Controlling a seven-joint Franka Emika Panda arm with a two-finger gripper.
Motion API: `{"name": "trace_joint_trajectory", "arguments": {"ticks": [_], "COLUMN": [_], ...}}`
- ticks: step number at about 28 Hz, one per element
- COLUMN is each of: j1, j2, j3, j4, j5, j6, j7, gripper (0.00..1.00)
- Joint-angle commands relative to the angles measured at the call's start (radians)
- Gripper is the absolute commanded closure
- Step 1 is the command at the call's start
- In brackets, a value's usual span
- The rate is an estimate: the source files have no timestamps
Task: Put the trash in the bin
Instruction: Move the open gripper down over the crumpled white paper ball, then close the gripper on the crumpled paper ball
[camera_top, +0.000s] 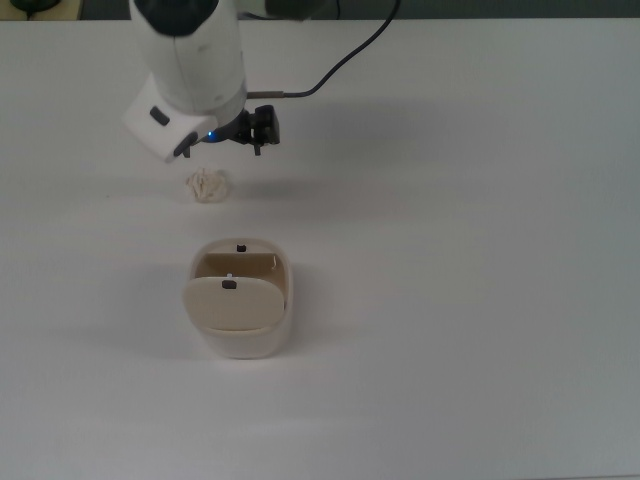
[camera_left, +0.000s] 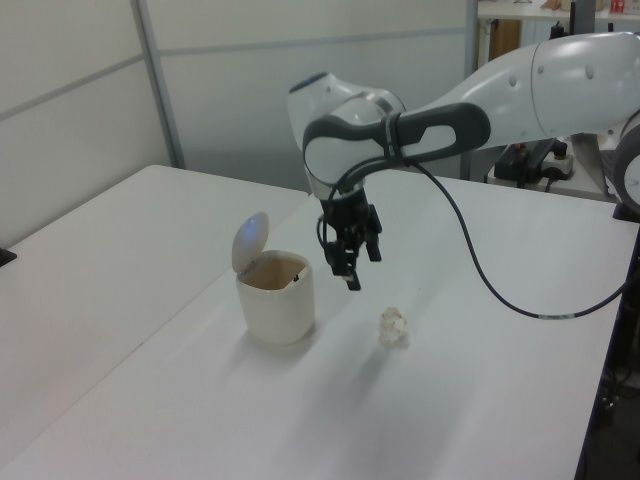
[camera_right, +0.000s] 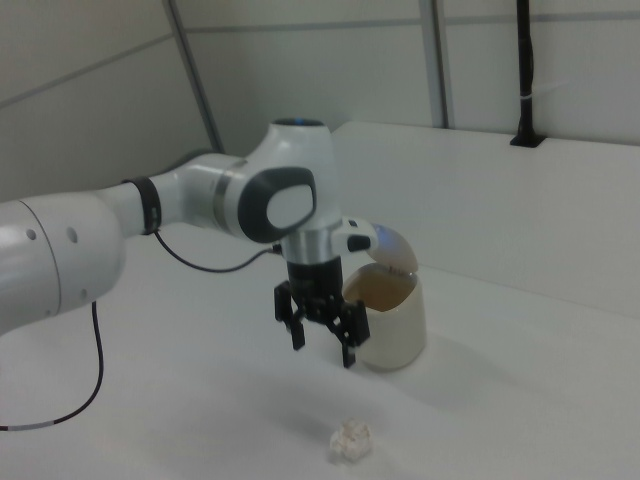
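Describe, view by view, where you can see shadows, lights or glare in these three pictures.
Top view: a blue light glows beside the gripper; a soft shadow lies on the table to the top view's right of the trash. Left view: faint shadows spread in front of the bin. Right view: the bin's raised lid catches a bluish sheen.

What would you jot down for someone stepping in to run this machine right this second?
Claw: open, empty, hanging above the table, touching nothing.
Small crumpled wad of cream-white paper: lying loose on the white table, just below the claw in the top view.
Small beige plastic bin with rounded corners: upright, flap lid swung up, opening clear; it sits apart from the wad.
Done: nothing yet; the wad has not been gripped.
Left: lower onto the wad, close on it, carry it over the bin, drop it in.
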Motion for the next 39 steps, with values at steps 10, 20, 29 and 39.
{"name": "trace_joint_trajectory", "arguments": {"ticks": [10,20,29,39], "j1": [-0.04,-0.043,-0.044,-0.043], "j2": [0.026,0.064,0.089,0.095], "j3": [-0.005,-0.008,-0.008,-0.008], "j4": [-0.206,-0.208,-0.206,-0.206], "j5": [-0.056,-0.062,-0.071,-0.087], "j6": [0.193,0.228,0.282,0.288], "j7": [-0.103,-0.101,-0.094,-0.094], "gripper": [0.0,0.11,0.2,0.5]}}
